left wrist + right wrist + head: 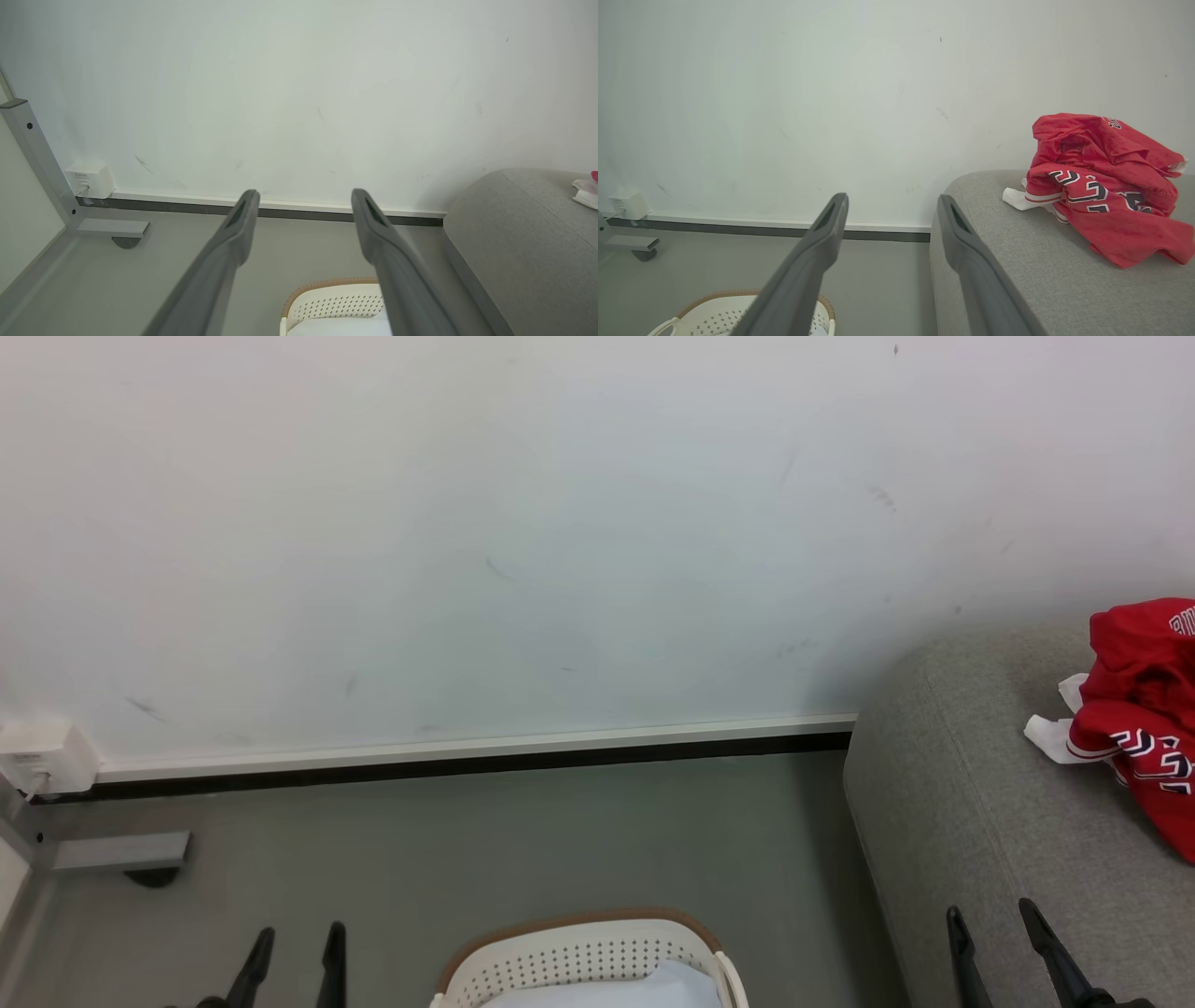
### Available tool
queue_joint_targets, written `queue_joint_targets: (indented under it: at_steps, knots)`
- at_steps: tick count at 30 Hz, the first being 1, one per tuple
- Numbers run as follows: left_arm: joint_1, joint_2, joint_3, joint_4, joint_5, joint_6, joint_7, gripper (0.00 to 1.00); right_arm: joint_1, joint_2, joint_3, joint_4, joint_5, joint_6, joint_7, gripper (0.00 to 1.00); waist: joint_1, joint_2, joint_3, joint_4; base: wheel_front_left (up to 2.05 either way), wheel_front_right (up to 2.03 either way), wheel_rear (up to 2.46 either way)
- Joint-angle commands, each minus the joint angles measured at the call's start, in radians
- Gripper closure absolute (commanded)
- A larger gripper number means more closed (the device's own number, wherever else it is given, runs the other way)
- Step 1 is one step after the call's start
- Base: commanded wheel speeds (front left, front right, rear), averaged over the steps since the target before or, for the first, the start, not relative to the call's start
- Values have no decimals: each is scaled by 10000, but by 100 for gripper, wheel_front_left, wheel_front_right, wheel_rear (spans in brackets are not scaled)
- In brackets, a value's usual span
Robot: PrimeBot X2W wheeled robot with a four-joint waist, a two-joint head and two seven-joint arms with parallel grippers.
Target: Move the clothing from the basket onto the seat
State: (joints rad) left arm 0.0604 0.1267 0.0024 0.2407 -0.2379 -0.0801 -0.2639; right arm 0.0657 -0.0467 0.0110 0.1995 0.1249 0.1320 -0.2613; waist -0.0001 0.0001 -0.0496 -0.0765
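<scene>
The clothing lies crumpled on the seat at the frame's right edge, so the transfer looks complete. The left gripper, lower left, and the right gripper, lower right, are spread wide and empty, apparently parked either side of the basket at bottom centre.

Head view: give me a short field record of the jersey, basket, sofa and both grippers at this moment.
clothing: red jersey, crumpled on the sofa
basket: on the floor left of the sofa; holds a white cloth; no red fabric in the part shown
left gripper: open, empty, over the floor left of the basket
right gripper: open, empty, over the sofa's near edge
task state: looks done
</scene>
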Motion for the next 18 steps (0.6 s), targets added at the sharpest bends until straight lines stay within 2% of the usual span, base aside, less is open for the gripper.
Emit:
queue_joint_targets:
  at_steps: [1, 6, 7, 10, 18]
  knots:
    - [35, -92, 135, 73, 259, -101, -8, 0, 10, -40, -18, 45, 124, -26, -26, 0, 1, -1, 2, -1, 0, 0, 0]
    - [-52, -274, 234, 295, 373, -320, -8, 0, -141, -39, 95, 156, 233, -26, -26, 0, 1, -1, 32, 26, 0, 0, 0]
    - [-30, -279, 223, 314, 277, -313, 7, 100, -46, 0, 102, 159, 218, 0, 2, 100, 1, -1, 26, 22, 0, 0, 0]
    - [80, -378, 183, 597, 267, -311, 29, 100, 75, 63, 136, 411, 222, 2, 13, 100, 1, -1, 27, 22, 0, 0, 0]
    - [-229, -418, 384, 642, -1238, -333, 526, 100, -144, 16, 24, 413, 1876, 0, 388, 100, 1, -1, 54, 70, 0, 0, 0]
